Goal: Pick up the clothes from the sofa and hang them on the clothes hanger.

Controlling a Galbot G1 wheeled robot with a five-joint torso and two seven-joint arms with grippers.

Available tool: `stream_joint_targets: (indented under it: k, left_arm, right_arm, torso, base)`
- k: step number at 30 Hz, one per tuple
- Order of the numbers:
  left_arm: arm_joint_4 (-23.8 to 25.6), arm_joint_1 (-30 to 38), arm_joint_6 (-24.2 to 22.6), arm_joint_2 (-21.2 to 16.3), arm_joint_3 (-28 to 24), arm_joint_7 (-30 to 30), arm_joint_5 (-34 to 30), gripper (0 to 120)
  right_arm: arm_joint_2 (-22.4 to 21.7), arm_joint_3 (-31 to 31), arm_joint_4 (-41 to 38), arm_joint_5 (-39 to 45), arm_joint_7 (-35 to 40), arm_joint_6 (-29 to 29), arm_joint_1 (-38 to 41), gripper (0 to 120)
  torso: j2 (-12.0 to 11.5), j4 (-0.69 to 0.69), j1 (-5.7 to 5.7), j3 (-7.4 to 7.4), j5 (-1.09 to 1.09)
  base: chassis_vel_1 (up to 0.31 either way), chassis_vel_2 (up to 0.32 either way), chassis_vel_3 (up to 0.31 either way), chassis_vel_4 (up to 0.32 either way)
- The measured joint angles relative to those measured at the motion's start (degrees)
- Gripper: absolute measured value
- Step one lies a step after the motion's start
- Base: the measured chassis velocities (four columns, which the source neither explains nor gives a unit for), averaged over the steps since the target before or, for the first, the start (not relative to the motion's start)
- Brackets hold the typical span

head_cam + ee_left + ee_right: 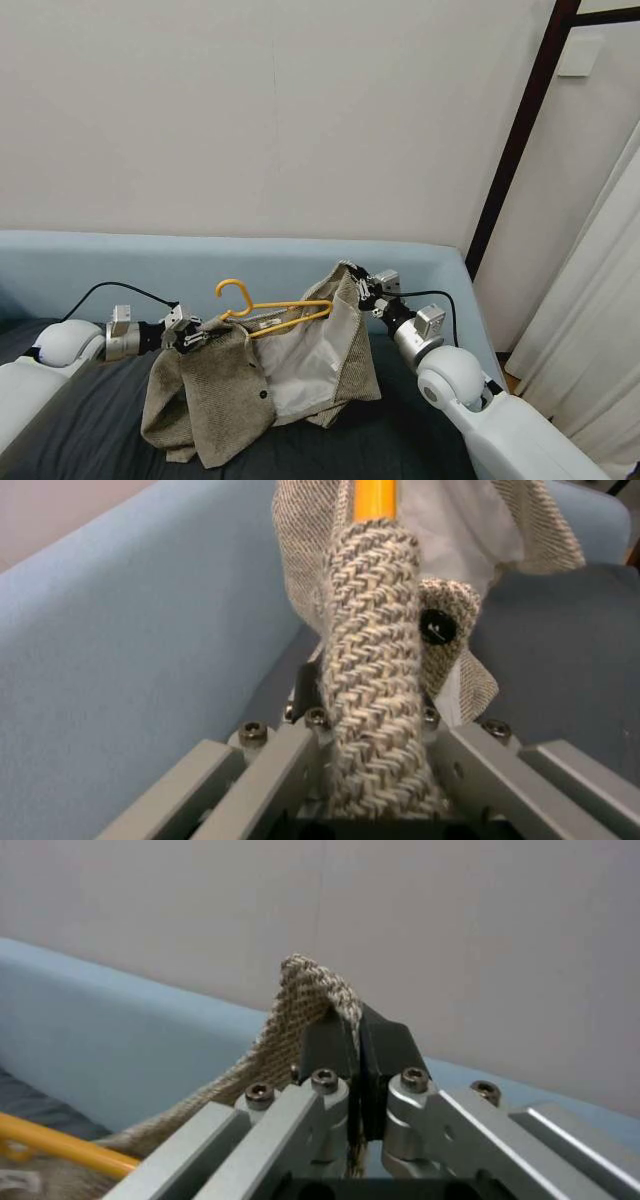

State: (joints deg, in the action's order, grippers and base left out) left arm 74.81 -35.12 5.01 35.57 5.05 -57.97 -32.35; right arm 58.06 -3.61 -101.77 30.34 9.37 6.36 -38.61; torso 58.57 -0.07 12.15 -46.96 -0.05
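A beige herringbone jacket (215,385) (pale lining showing, two dark buttons) hangs open, one shoulder over a yellow hanger (285,312), hem on the sofa (80,430)

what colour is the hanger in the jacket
Orange-yellow. The hanger shows best in the head view, threaded through the tweed jacket.

Plain wall (250,110); dark door frame (515,140); white curtain (590,330) right.

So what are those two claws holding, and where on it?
Both hold the tweed jacket. The left gripper clamps a fold wrapped over the yellow hanger; the right gripper pinches an upper edge opposite.
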Motion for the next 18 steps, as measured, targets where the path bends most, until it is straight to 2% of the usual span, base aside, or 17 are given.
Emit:
stream_joint_targets:
  k: [5, 8, 18]
  left_arm:
    - [0.15, -0.06, -0.4, 0.15, 0.11, 0.59, 1.43, 4]
    - [0.13, -0.15, -0.6, 0.73, 0.12, 2.74, 3.46, 4]
    - [0.79, 0.13, -2.42, 1.21, -0.21, 8.28, 4.95, 4]
  right_arm:
    - [-0.64, 0.61, -0.98, 0.21, -0.5, -0.08, -0.79, 0]
    - [-1.18, 0.99, -3.67, 2.57, -4.38, -3.05, -1.93, 0]
    - [-2.24, 0.59, -6.63, 3.87, -6.49, -4.17, -2.77, 0]
  torso:
    - [0.0, -0.01, 0.0, 0.0, 0.01]
    - [0.0, -0.01, 0.0, 0.0, 0.0]
    - [0.0, -0.01, 0.0, 0.0, 0.01]
  base:
    - [0.0, 0.0, 0.0, 0.0]
    - [0.0, 0.0, 0.0, 0.0]
    - [0.0, 0.0, 0.0, 0.0]
